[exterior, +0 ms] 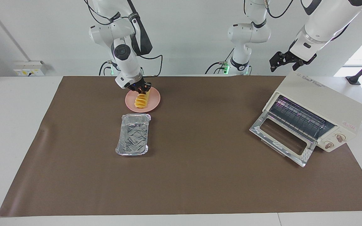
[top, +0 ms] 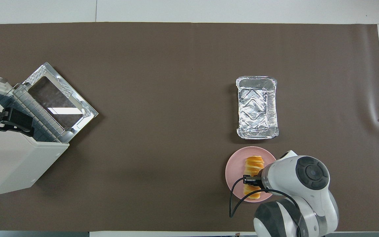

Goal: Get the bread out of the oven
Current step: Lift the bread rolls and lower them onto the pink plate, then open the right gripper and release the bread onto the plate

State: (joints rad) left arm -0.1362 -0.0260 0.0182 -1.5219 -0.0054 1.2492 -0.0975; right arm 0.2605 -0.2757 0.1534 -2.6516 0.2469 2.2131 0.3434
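One loaf, one plate, one foil tray, one oven and two hands on this table [exterior: 200, 188]. Starting at the right arm's end in the facing view: the right hand [exterior: 142, 89] is down low over the round pink plate [exterior: 154, 103], its fingers at the middle of the bread [exterior: 141, 101]. The bread is a small yellow-orange loaf, ridged crosswise like overlapping slices, and it rests lengthwise on the plate, well apart from the oven. Just beside the plate, farther from the robots, sits the crinkled silver foil tray [exterior: 133, 135], nothing in it. Across to the left arm's end: the cream-white oven [exterior: 322, 110] stands angled with its glass door [exterior: 281, 136] dropped flat open, the wire rack [exterior: 297, 117] bare, and two round knobs [exterior: 334, 141] on its front. The left hand [exterior: 284, 59] hangs in the air over the oven's top, fingers spread, pinching nothing. The facing view alone shows the knobs and the arms' bases; the overhead view shows the bread [top: 254, 163] poking out past the right arm's wrist, which covers the loaf's middle, the plate's rim [top: 234, 168], the tray's creased floor [top: 257, 107] and the tabletop seen through the door glass [top: 56, 100], with the left hand [top: 15, 123] dark over the oven [top: 12, 164].
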